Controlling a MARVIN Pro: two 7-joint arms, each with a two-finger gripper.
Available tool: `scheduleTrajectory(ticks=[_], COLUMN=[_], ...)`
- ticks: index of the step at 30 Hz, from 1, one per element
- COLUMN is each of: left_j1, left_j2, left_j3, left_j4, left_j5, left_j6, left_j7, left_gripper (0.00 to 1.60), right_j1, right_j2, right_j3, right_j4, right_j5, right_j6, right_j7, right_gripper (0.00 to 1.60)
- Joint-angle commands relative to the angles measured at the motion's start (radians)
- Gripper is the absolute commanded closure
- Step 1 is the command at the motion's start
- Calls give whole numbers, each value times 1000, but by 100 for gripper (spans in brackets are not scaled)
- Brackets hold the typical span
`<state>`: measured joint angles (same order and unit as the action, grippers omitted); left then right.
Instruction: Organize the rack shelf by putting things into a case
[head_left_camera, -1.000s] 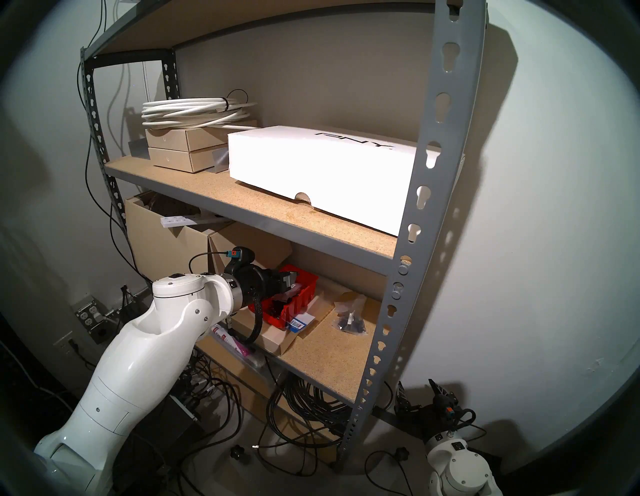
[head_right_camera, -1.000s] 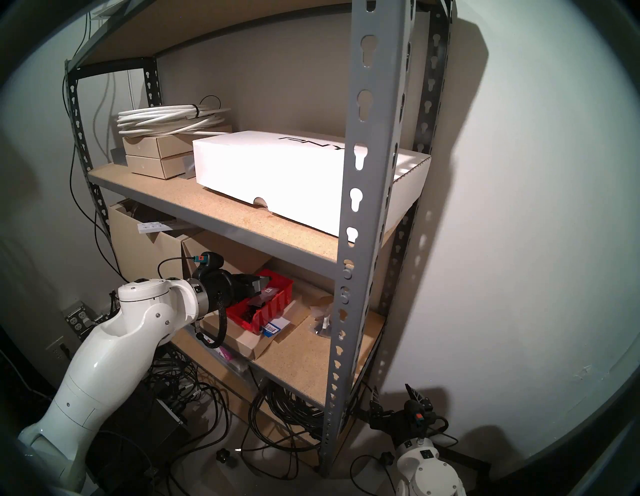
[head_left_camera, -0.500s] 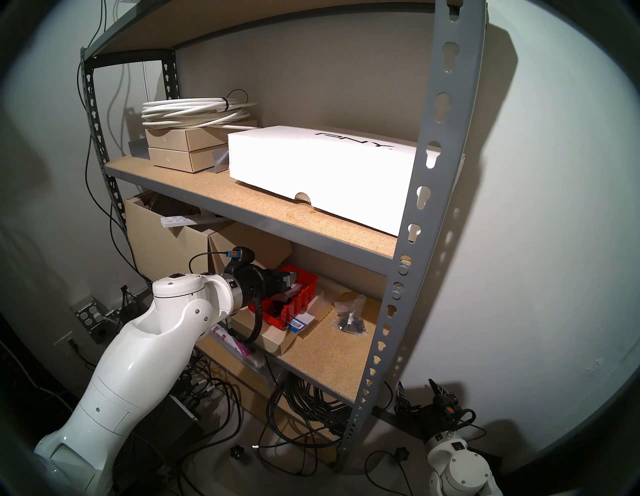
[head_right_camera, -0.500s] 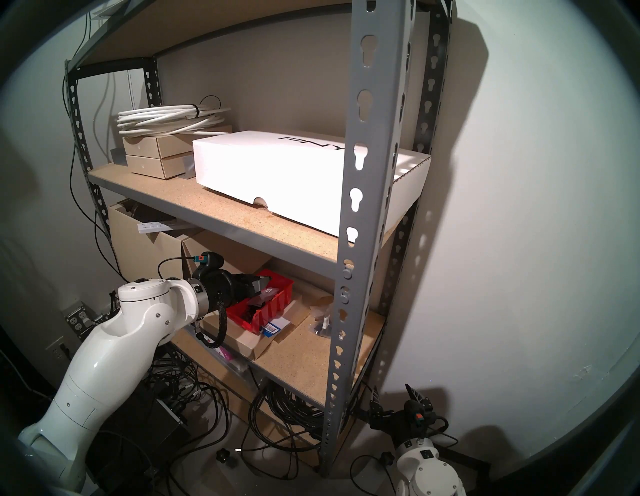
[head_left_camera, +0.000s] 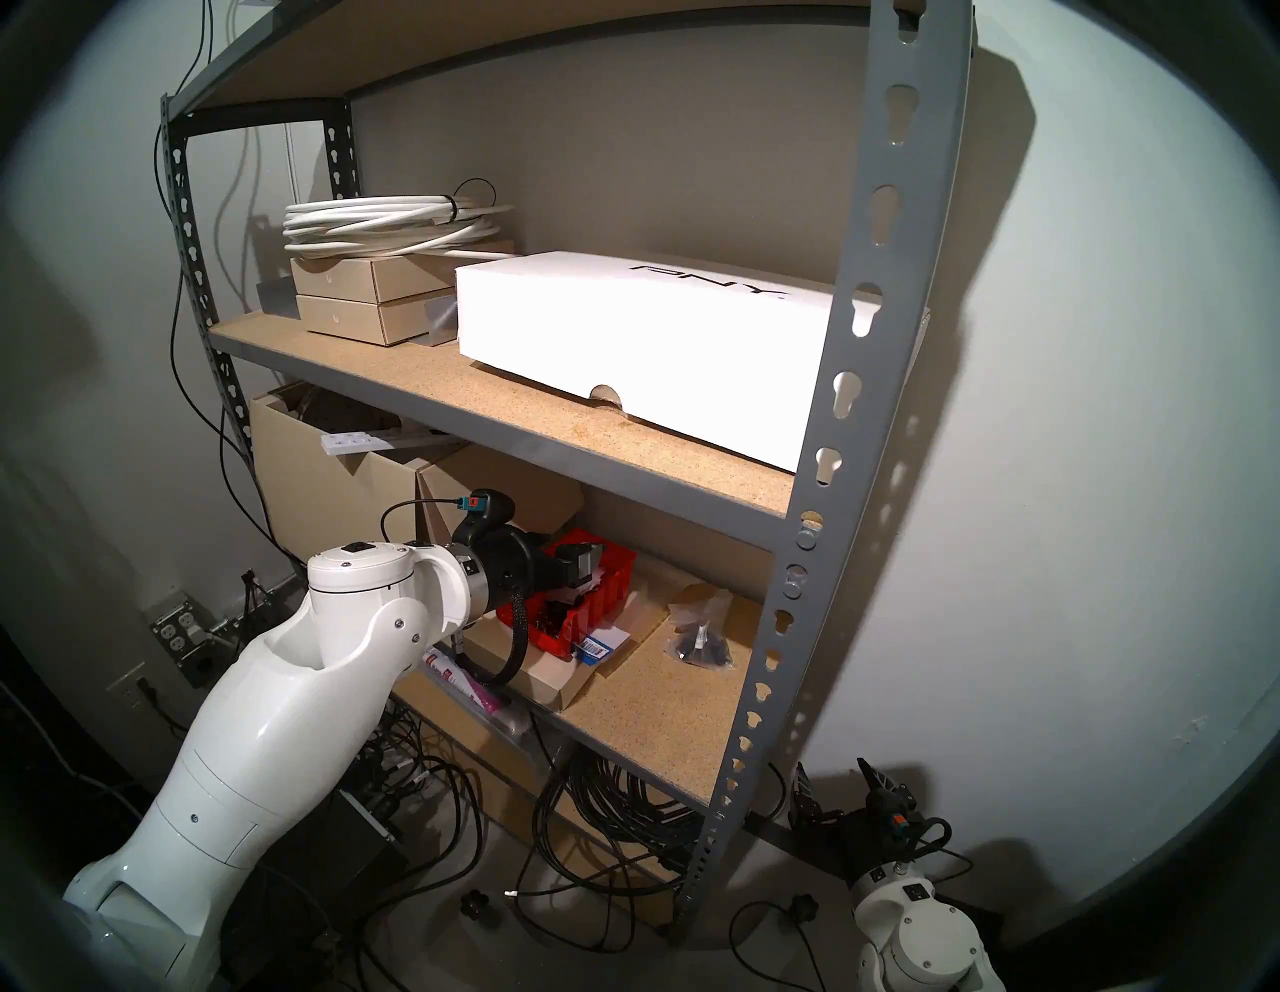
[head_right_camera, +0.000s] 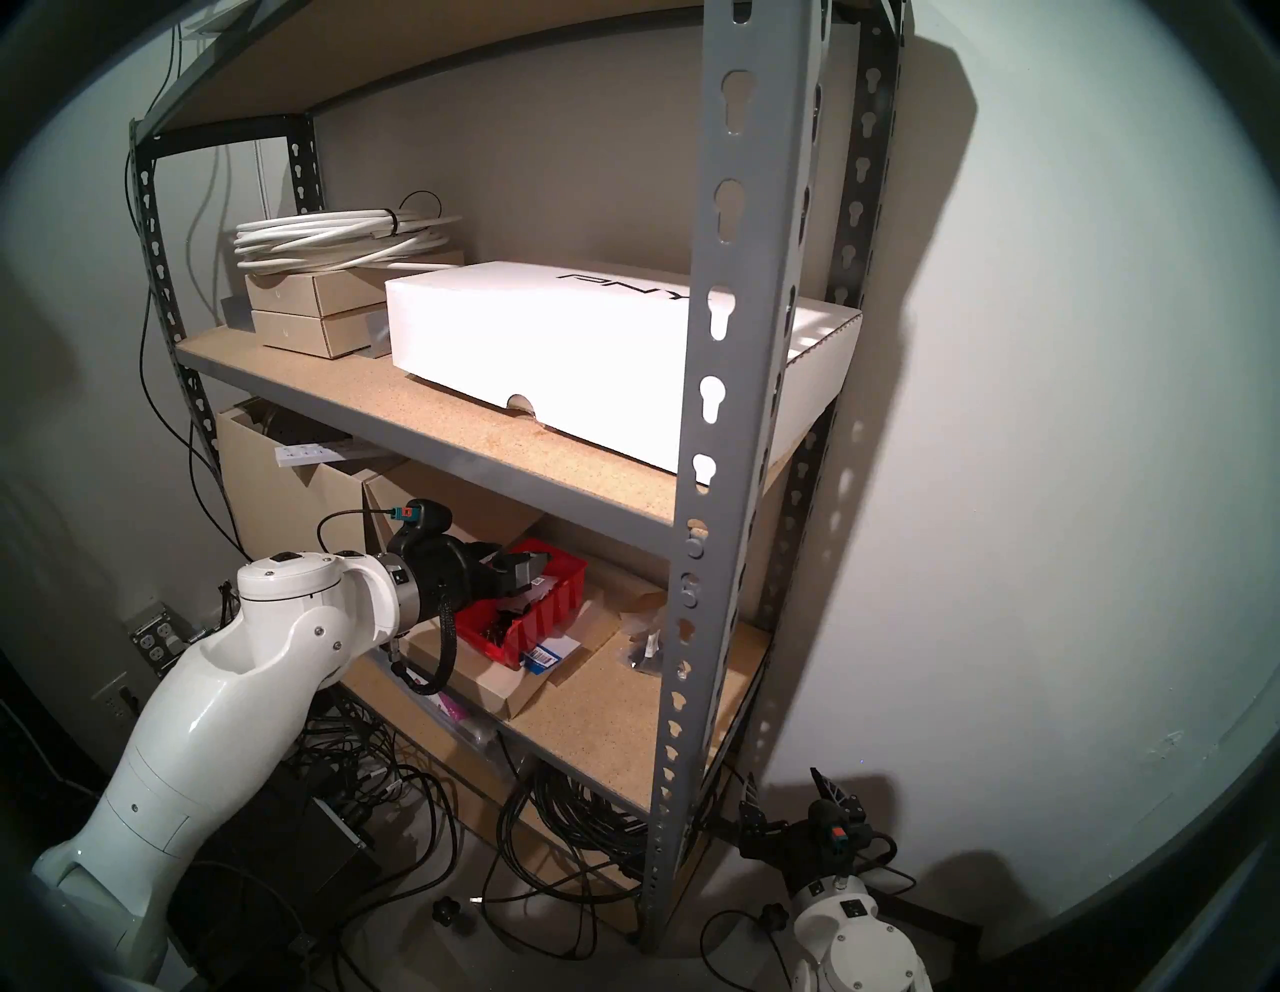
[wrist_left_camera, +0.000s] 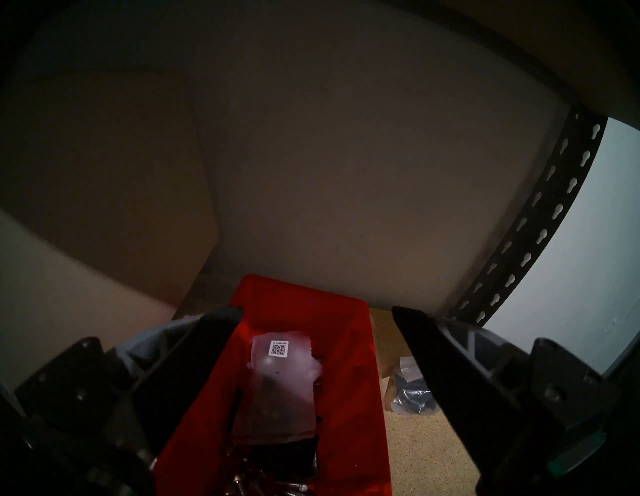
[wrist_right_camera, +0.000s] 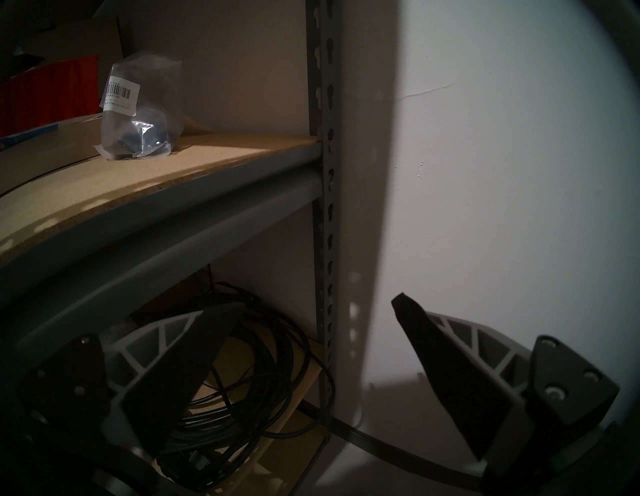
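hovering over red bin (wrist_left_camera: 349, 381), left pincer (wrist_left_camera: 317, 313) spread apart, empty; flat packet (wrist_left_camera: 280, 374) lies inside. bag of black parts (head_left_camera: 699, 641) waits on rack shelf (head_left_camera: 658, 700). risk: withdrawing fingers catch bin rim, drag it off cardboard box (head_left_camera: 547, 675). right pincer (wrist_right_camera: 317, 304) apart, idle.

The flat packet (wrist_left_camera: 280, 381) lies in the bin (wrist_left_camera: 349, 398); the bag of parts (head_left_camera: 701, 644) sits on the shelf (head_left_camera: 665, 720) to its right.

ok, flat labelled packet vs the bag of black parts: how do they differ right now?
The flat clear packet lies inside the red bin, under the open left gripper; the bag of black parts sits out on the shelf board. The packet is flat; the bag is bulky. Both are clear plastic with white labels.
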<state>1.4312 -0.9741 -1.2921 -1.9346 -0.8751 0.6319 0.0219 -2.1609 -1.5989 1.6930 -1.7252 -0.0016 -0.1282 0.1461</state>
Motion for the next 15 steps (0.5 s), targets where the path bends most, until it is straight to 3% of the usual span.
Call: scheduleTrajectory(ticks=[1,6,9,15], left_j1=[-4,30,51,90], left_j2=[14,38,69,74], left_j3=[-3,3,28,43], left_j4=[-88,-147,-182,-225], left_j5=[14,38,97,114], left_j6=[4,4,-33,-49], left_j7=[8,21,17,17], left_gripper=[0,0,0,0], right_j1=[1,1,1,1], right_j2=[0,0,0,0], right_j3=[0,0,0,0], right_j4=[-17,-17,-17,-17], right_j5=[0,0,0,0], right_j6=[-2,-2,-2,-2], right_j7=[0,0,0,0], right_gripper=[0,0,0,0])
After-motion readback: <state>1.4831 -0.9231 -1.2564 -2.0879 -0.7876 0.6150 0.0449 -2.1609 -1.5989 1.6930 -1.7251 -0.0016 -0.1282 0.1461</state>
